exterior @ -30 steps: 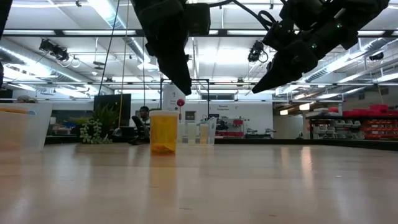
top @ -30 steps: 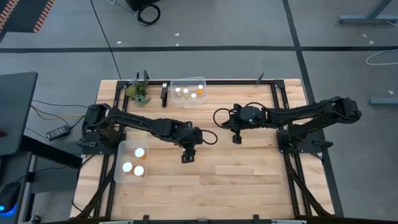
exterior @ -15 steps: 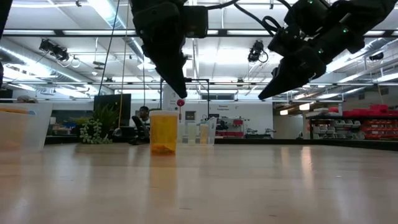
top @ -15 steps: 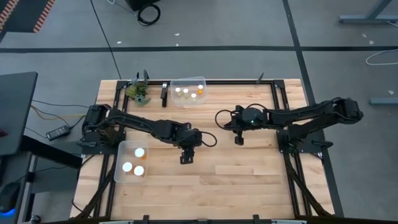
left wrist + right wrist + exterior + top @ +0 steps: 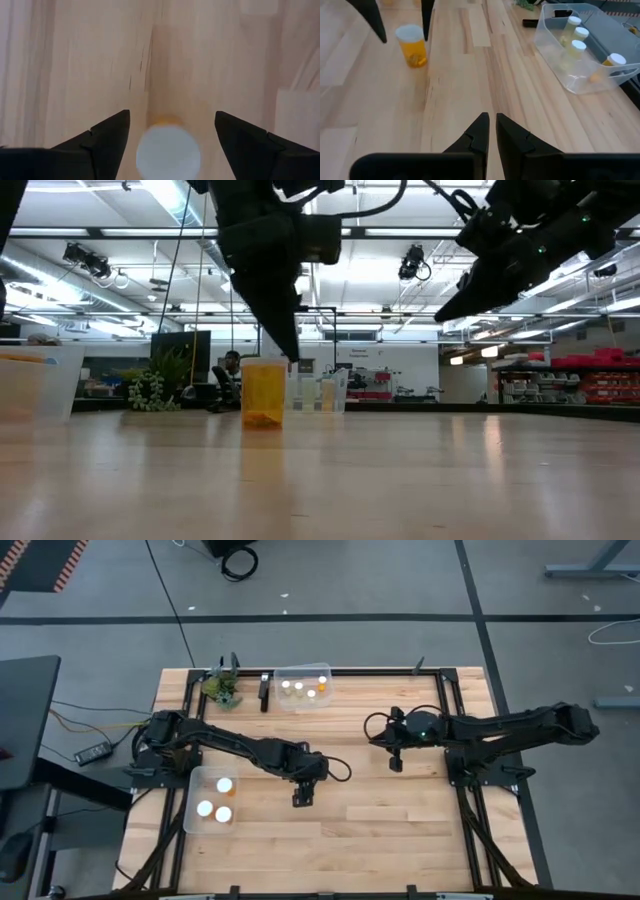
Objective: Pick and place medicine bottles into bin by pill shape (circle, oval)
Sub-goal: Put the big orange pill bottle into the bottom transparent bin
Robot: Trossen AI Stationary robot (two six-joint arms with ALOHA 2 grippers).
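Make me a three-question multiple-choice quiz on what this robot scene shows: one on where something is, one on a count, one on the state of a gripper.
1. Where is the lone medicine bottle?
A. In a bin
B. Standing on the bare table, under the left gripper
C. Held by the right gripper

2. How many white caps show in the near bin?
A. Three
B. One
C. Six

3. How is the left gripper?
A. Shut empty
B. Clamped on a plant
C. Open, fingers either side of the cap

Answers: 1 B, the left wrist view shows it upright between the fingers; 2 A, three white dots from above; 3 C, gaps show beside the cap.
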